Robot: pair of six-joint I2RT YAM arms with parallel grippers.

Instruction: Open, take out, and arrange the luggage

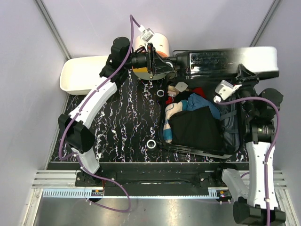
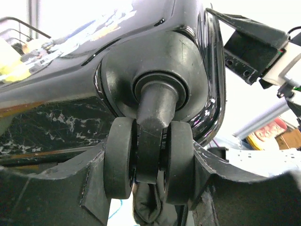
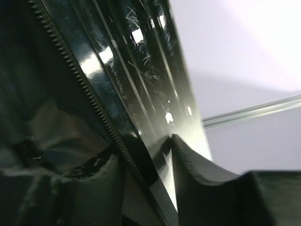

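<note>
Luggage (image 1: 225, 59) open at the right side of the marbled table (image 1: 127, 122). Base half lies flat just ahead of my right arm's base. The lid (image 1: 235, 56) stands up on edge along its far side, glossy shell fading from black to white towards the right.

Base half is packed: black garment (image 1: 197, 129) over most of it, blue garment (image 1: 204, 101) and a bit of red cloth (image 1: 198, 90) at the far end.

Left gripper (image 1: 164, 66) at the lid's left end. In the left wrist view my left gripper (image 2: 148, 162) is partly closed around a twin caster wheel (image 2: 120, 157). One finger (image 2: 70, 188) sits against the outer face of each tyre, with the wheel stem rising between them into the shell's corner.

Right gripper (image 1: 242, 75) at the lid's right end. In the right wrist view my right gripper (image 3: 150, 150) straddles the lid's rim. One finger is on the lining side by the zipper teeth (image 3: 80, 80), the other on the glossy outside. Both tips look pressed to the rim, about half closed.

White tray (image 1: 84, 73) at the far left, clear of the case. Cream-and-orange cylindrical box (image 1: 157, 44) just behind my left wrist. Two small caster wheels at the left end of the base half.
</note>
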